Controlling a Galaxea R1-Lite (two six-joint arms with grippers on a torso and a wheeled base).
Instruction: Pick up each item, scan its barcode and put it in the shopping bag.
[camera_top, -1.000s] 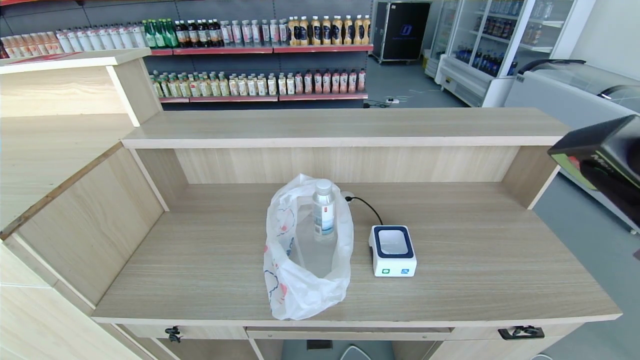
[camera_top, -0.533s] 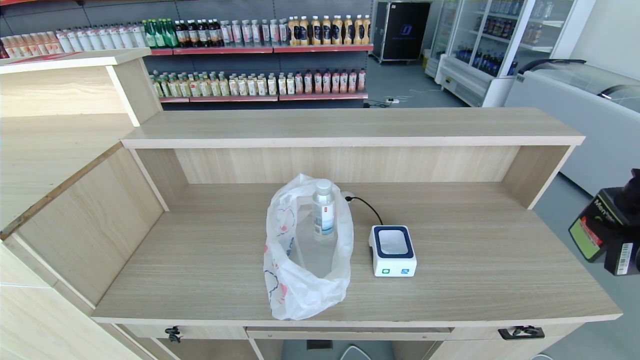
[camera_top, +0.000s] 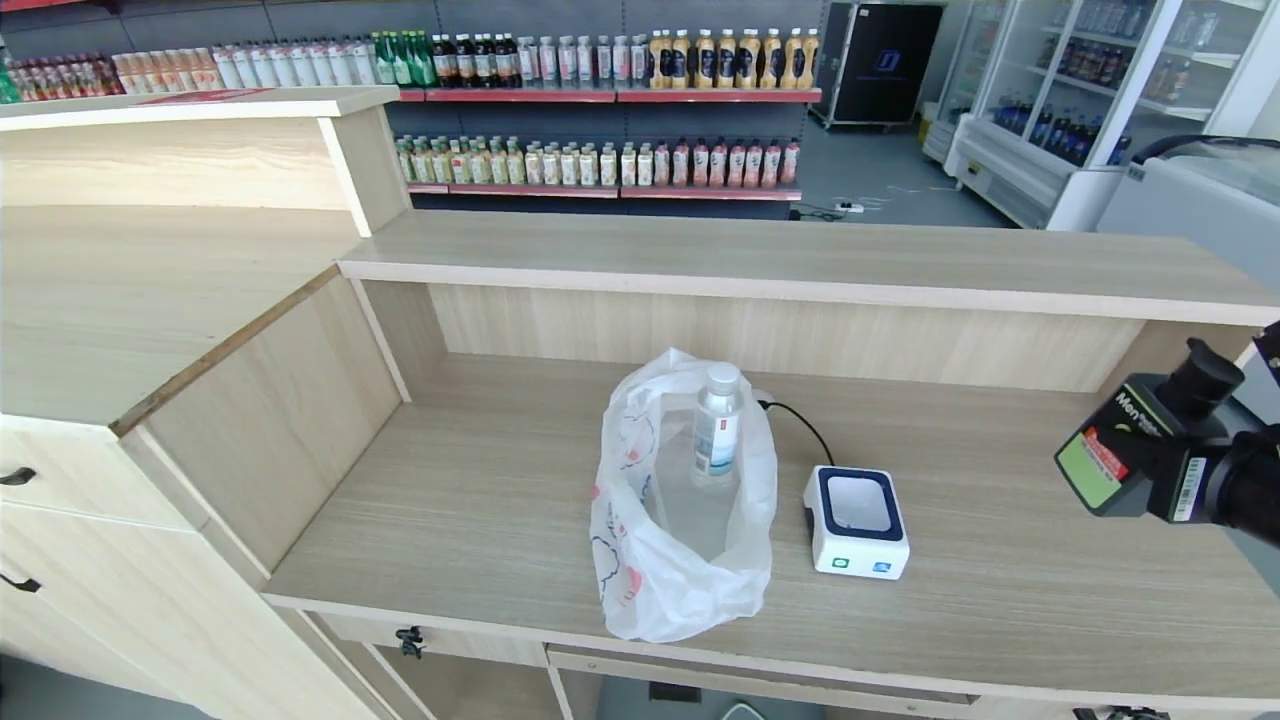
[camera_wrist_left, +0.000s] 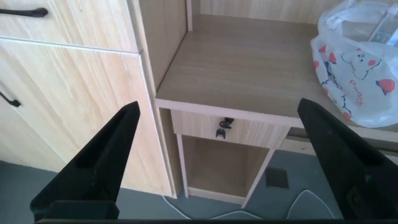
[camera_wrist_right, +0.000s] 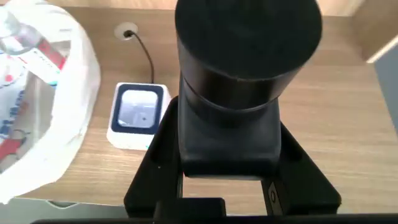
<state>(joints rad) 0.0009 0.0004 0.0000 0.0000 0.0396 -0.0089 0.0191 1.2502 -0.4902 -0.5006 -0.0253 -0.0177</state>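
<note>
The right claw (camera_top: 1228, 490) was clamped on a black bottle (camera_top: 1140, 455), holding it tilted in the air by the right edge of the worktop (camera_top: 1000, 560). The left claw (camera_wrist_left: 214, 109) hung spread wide and empty off the front left corner. The shopping bag (camera_top: 680, 540) stood mid-front with a water bottle (camera_top: 717, 425) upright inside, the scanner (camera_top: 858, 520) just beside it.

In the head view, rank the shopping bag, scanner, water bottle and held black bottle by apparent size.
1. shopping bag
2. black bottle, though nearer the camera
3. scanner
4. water bottle
</note>
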